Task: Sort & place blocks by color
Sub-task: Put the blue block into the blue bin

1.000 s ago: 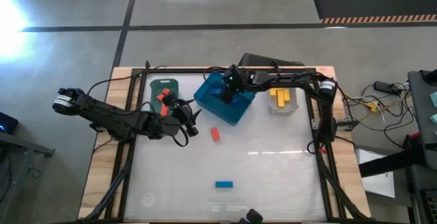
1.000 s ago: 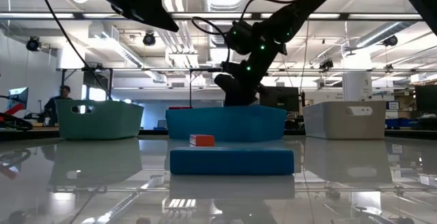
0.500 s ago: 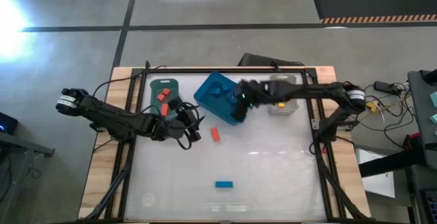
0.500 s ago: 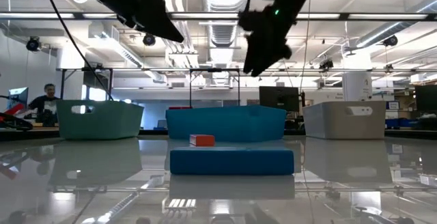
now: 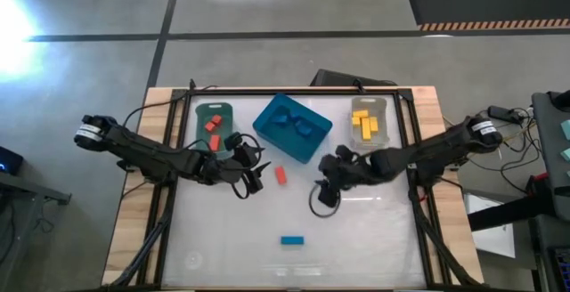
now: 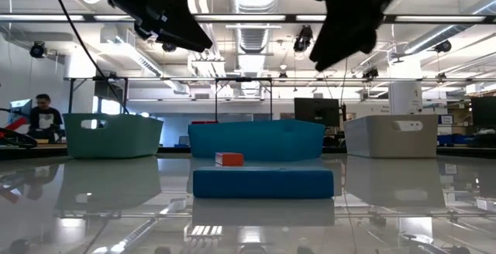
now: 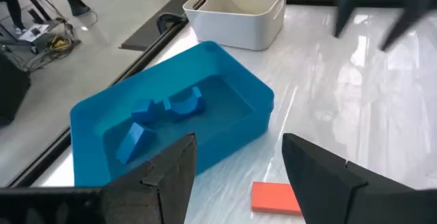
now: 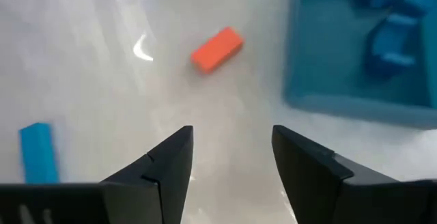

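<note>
A red bar (image 5: pixel 280 175) lies flat on the table near the blue bin (image 5: pixel 292 127); it also shows as the red bar (image 7: pixel 276 199) and the red bar (image 8: pixel 217 48). A blue bar (image 5: pixel 292 239) lies nearer the near edge, seen too as the blue bar (image 8: pixel 35 152). My left gripper (image 5: pixel 250 173) is open just left of the red bar, above the table. My right gripper (image 5: pixel 327 183) is open and hovers right of the red bar. Blue blocks (image 7: pixel 167 108) lie in the blue bin, red blocks (image 5: pixel 212 125) in the green bin, and yellow blocks (image 5: pixel 365 126) in the grey bin.
Three bins stand in a row along the far side: the green bin (image 6: pixel 112 135), the blue bin (image 6: pixel 256 139) and the grey bin (image 6: pixel 390 135). Bare glossy tabletop (image 5: pixel 356 239) stretches toward the near edge. A person (image 6: pixel 43 118) is far off in the room.
My right gripper has risen out of the blue bin and swung toward the near edge, ending above the table to the right of the red bar. My left gripper has edged a little toward the near edge, closer to the red bar. No block has moved.
</note>
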Available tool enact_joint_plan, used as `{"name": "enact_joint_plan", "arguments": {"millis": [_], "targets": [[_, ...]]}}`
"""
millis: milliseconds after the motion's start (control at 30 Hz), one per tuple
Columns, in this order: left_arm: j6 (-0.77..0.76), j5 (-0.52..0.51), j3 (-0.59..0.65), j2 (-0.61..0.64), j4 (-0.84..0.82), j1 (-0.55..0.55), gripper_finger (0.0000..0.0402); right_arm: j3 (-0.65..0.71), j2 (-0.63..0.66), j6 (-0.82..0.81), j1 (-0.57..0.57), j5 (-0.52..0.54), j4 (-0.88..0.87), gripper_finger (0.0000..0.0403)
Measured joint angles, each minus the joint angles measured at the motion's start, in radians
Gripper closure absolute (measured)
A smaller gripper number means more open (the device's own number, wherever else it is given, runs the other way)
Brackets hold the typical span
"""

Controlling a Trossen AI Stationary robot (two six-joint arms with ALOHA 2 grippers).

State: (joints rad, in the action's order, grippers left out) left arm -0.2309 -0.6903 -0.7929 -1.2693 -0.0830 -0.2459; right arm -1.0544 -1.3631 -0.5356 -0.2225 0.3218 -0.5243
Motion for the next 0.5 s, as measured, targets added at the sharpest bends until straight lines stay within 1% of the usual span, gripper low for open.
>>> {"name": "enact_joint_plan", "arguments": {"millis": [100,267,400,500], "targets": [[-0.039,0.000,0.000,-0.014,0.001,0.000,0.0201,0.079,0.003,-0.054,-0.047,0.018,0.101,0.0211],[-0.078,0.000,0.000,-0.038,0.001,0.000,0.0201,0.190,-0.004,-0.173,-0.090,0.015,0.267,0.0211],[-0.081,0.001,0.000,-0.050,0.004,0.000,0.0201,0.230,-0.015,-0.287,-0.122,-0.031,0.271,0.0211],[-0.081,0.001,0.000,-0.050,0.014,0.000,0.0201,0.235,-0.028,-0.332,-0.156,-0.052,0.274,0.0211]]}}
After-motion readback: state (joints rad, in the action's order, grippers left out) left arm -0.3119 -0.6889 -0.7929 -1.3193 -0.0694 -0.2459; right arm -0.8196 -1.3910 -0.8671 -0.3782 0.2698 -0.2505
